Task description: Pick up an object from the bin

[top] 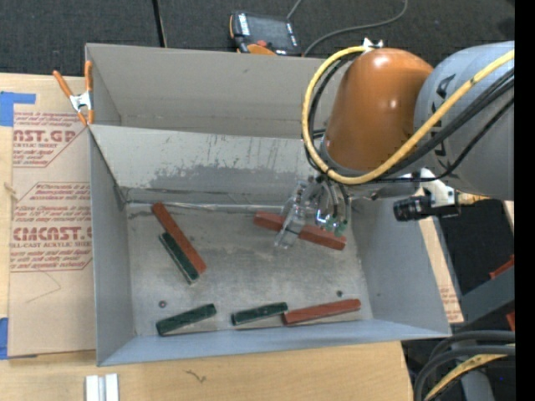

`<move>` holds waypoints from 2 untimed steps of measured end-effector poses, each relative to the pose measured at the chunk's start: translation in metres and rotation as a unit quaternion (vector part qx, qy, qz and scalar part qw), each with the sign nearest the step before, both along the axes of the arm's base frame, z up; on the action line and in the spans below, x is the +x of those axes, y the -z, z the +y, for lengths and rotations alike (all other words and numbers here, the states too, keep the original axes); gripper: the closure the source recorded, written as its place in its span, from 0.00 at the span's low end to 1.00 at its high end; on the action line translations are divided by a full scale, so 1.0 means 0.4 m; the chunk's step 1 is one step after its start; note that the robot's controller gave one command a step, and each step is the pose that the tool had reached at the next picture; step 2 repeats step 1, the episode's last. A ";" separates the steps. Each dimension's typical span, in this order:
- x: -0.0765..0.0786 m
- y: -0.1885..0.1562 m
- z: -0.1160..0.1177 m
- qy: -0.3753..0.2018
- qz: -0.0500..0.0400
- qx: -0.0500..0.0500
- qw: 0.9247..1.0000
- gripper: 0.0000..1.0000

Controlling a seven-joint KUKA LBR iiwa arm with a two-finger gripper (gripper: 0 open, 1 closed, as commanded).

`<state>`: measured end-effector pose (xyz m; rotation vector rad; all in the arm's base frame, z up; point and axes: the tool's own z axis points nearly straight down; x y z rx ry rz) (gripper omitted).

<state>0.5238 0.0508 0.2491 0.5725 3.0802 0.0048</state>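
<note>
1. So, the arm (468, 115) comes in over the right wall of the bin (209, 78). Its orange wrist cover (376, 107) sits above the right half of the floor.
2. The tool (305, 222) is down near the floor, close to the right wall and much nearer the back wall than the front wall. It's directly over a slanted red-brown bar (267, 221).
3. That bar's left end points toward the back wall and its right end toward the right wall. Its middle is hidden under the tool.
4. Tool state: can't tell whether it's released or clenched. Contact with the bar isn't confirmable either.
5. Left half of the floor: a diagonal red-brown bar (171, 228), with a short dark green bar (178, 261) lying against its left side.
6. Along the front wall, left to right: front-left green bar (185, 319), middle green bar (259, 313), front red-brown bar (322, 312). The last two nearly meet end to end.
</note>
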 end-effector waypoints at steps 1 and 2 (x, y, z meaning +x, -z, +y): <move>0.036 0.036 0.084 -0.173 0.003 -0.001 0.985 1.00; 0.036 0.036 0.084 -0.173 0.003 -0.001 0.985 1.00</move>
